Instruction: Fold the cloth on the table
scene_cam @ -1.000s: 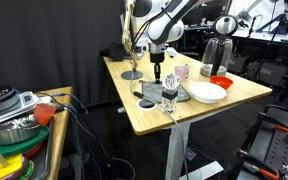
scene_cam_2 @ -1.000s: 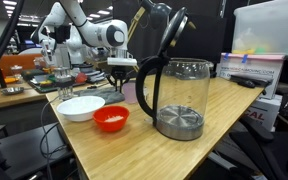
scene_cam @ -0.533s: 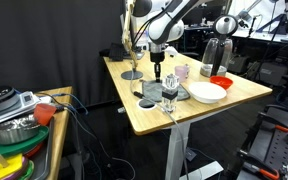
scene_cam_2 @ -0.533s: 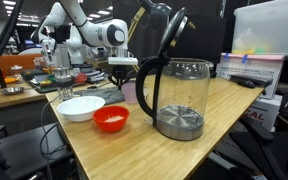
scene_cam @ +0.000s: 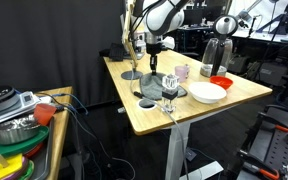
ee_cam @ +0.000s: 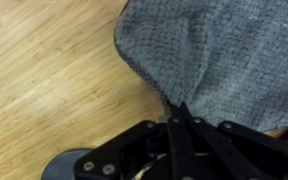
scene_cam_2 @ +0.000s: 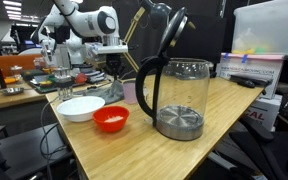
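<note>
In an exterior view, the cloth lies on the table just beside the white bowl, on the bowl's side away from the red dish. The gripper hangs directly over the cloth. At this size I cannot tell how its jaws stand.

In an exterior view from behind the kettle, the gripper sits beyond the white bowl. The cloth itself is plainly visible there under the gripper.

The wrist view leaves the bowl out but settles the grip. The fingertips are pressed together on the cloth's edge near a corner, and the grey weave spreads away from them over bare wood.

The cloth looks light, soft and limp, so it will likely droop and drag rather than hold a shape. A corner or hem is the sensible hold, and a thin pinch could slip.
</note>
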Action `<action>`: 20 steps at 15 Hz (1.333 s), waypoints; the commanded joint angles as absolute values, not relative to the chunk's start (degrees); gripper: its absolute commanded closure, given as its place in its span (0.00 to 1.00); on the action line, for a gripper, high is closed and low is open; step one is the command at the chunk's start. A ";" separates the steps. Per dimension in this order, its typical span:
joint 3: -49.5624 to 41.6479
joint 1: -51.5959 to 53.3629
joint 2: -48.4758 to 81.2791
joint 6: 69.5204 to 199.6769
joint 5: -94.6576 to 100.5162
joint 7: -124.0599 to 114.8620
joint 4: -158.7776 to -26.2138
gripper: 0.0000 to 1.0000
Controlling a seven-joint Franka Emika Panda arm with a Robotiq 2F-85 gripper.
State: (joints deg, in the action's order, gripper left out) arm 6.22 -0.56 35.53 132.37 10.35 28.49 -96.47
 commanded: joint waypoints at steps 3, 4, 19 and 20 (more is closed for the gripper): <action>1.73 4.30 28.85 128.95 14.31 11.98 -105.53 1.00; 1.14 4.81 27.96 128.93 14.93 9.14 -107.16 1.00; 2.01 9.44 24.77 123.21 17.18 -3.43 -110.84 1.00; 2.52 9.78 24.78 121.49 16.80 -3.22 -110.96 1.00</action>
State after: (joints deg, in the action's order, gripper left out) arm 1.50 9.45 24.72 125.73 17.62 -4.88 -111.31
